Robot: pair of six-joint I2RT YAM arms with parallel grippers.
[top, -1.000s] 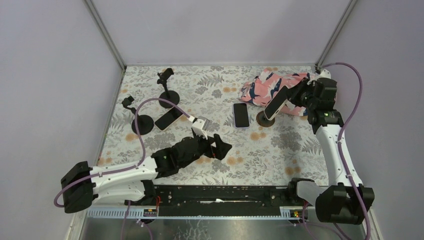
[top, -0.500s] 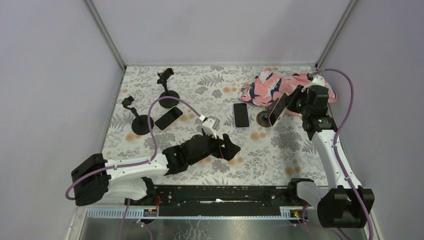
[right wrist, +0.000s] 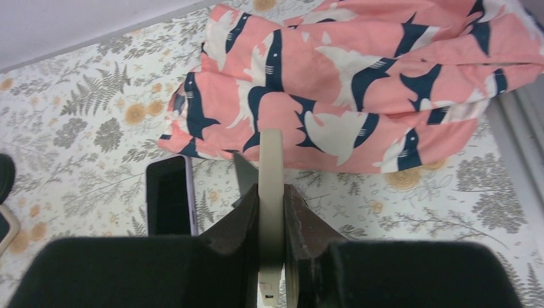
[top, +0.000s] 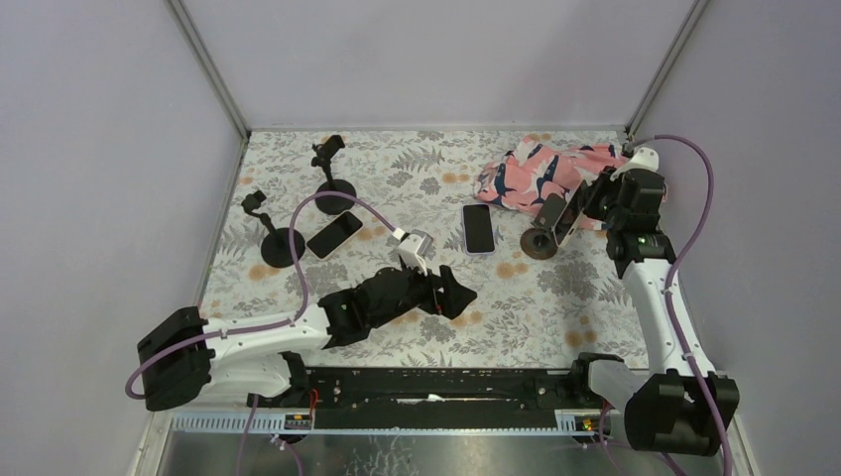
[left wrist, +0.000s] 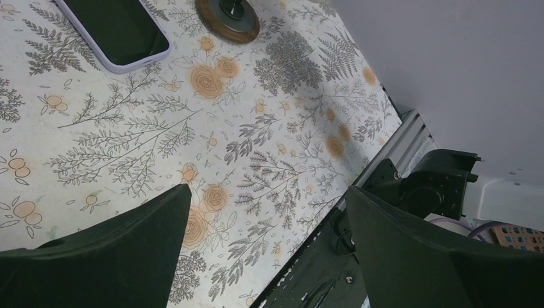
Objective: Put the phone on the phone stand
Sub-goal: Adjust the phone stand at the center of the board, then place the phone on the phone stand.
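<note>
**Held item:** cream-edged dark-screened phone (top: 551, 215), pinched edgewise in the right claw (top: 573, 210). It is tilted and raised off the floral-print counter (top: 595, 288) at the far right. The round brown-based phone stand (top: 539, 244) sits at the phone's lower end; whether the two touch cannot be told.

**Surroundings:**
- Crumpled pink cloth with navy bird print (top: 555, 171), just behind the right claw.
- Lavender-cased phone (top: 478, 227), flat and screen up, just left of the stand's base.
- Near black round-based stand (top: 281, 241) and far black round-based stand (top: 334, 183), at the far left.
- Third dark phone (top: 333, 234), flat beside the two black stands.

**Left claw** (top: 448, 292): fingers spread wide and holding nothing. It is raised above the counter's centre, well apart from the brown-based stand.

**Views:**
- The right wrist view shows the phone's pale edge clamped between both fingers, with the cloth and the lavender-cased phone beyond.
- The left wrist view shows that phone's corner and the stand's brown disc at its top edge.
- Only the top view shows the black stands and the third phone in full.
</note>
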